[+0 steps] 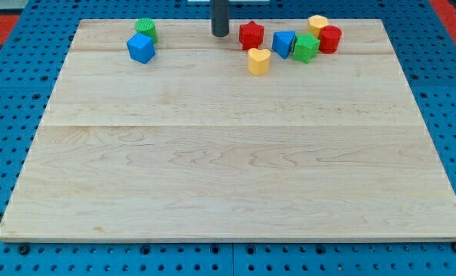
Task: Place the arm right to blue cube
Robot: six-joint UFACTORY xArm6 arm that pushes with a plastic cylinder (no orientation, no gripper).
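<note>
The blue cube point(141, 48) sits near the view's top left of the wooden board point(228, 169), touching a green block point(146, 30) just above it. My tip point(221, 34) is at the view's top centre, well to the right of the blue cube and just left of a red star block point(251, 34). It touches no block.
A yellow heart-shaped block point(259, 60) lies below the red star. To the right stand a blue block point(283, 44), a green star-like block point(306, 47), a red cylinder point(329, 39) and a yellow block point(317, 24). Blue pegboard point(13, 92) surrounds the board.
</note>
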